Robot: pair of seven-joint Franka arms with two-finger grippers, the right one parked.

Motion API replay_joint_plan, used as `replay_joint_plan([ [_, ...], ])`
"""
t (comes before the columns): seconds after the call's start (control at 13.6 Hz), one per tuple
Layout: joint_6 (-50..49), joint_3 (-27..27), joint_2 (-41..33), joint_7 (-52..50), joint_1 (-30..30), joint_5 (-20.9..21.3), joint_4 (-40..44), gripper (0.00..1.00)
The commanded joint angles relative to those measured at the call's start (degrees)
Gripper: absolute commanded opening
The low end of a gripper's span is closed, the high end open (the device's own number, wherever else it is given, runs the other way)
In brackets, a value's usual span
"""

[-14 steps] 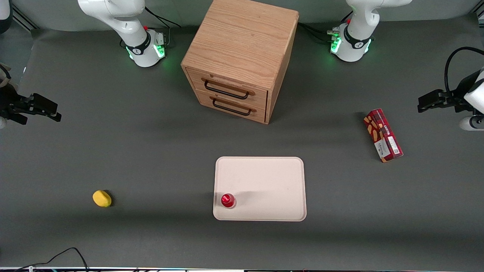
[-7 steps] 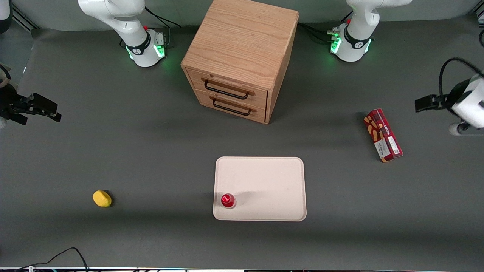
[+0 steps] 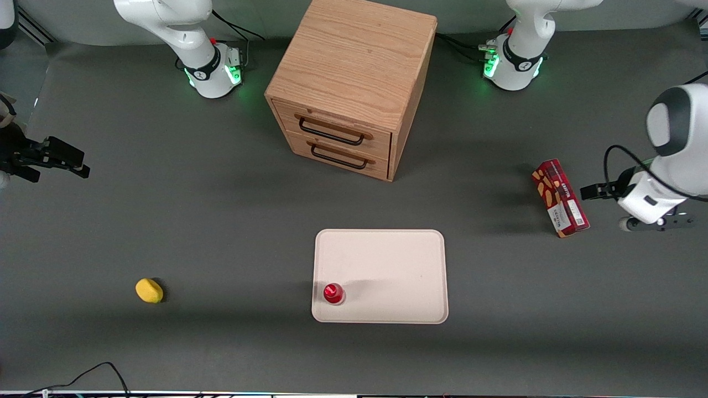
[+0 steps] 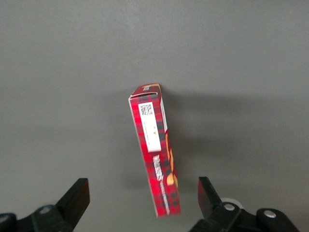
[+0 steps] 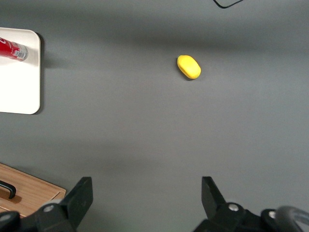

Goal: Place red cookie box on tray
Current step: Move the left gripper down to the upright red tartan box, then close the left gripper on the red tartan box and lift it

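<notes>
The red cookie box [image 3: 560, 197] stands on its long narrow side on the dark table toward the working arm's end; its white label end points toward the front camera. The left wrist view shows it [image 4: 155, 159] just off the open fingers, with one end reaching between them. My left gripper [image 3: 594, 192] hovers beside the box, on its side away from the tray, open and empty; it also shows in the left wrist view [image 4: 142, 189]. The pale cream-pink tray [image 3: 387, 260] lies mid-table, nearer the front camera than the box.
A small round red-capped item [image 3: 333, 293] stands on the tray's corner. A wooden two-drawer cabinet [image 3: 354, 83] stands farther from the front camera than the tray. A yellow lemon-like item [image 3: 149, 290] lies toward the parked arm's end.
My left gripper has come nearer the front camera and closer to the red cookie box, and now hovers right beside it. The box and tray have not moved.
</notes>
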Motion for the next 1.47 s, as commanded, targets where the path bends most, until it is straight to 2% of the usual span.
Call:
replay_joint_plan([
  [0.0,11.10,0.21,-1.94,-1.72,0.27,-2.62,-10.11,1.00],
  [0.22,22.54,0.21,-1.24,-1.90,1.50,-3.77,-18.20,1.00],
  [0.59,32.93,0.12,0.17,-1.90,2.03,-6.32,-25.16,0.97],
  [0.66,33.38,0.12,0.78,-1.90,2.03,-6.41,-25.17,0.91],
  [0.73,33.56,0.12,1.14,-1.90,2.03,-6.50,-25.08,0.76],
  [0.95,34.52,0.12,2.02,-1.90,1.85,-6.85,-24.99,0.19],
  [1.03,34.52,0.12,2.19,-1.90,1.85,-6.76,-24.99,0.05],
  [1.1,34.52,0.12,2.02,-1.90,1.76,-6.85,-24.90,0.00],
  [1.39,30.07,-0.23,-0.87,-2.68,0.97,-6.76,-23.16,0.00],
])
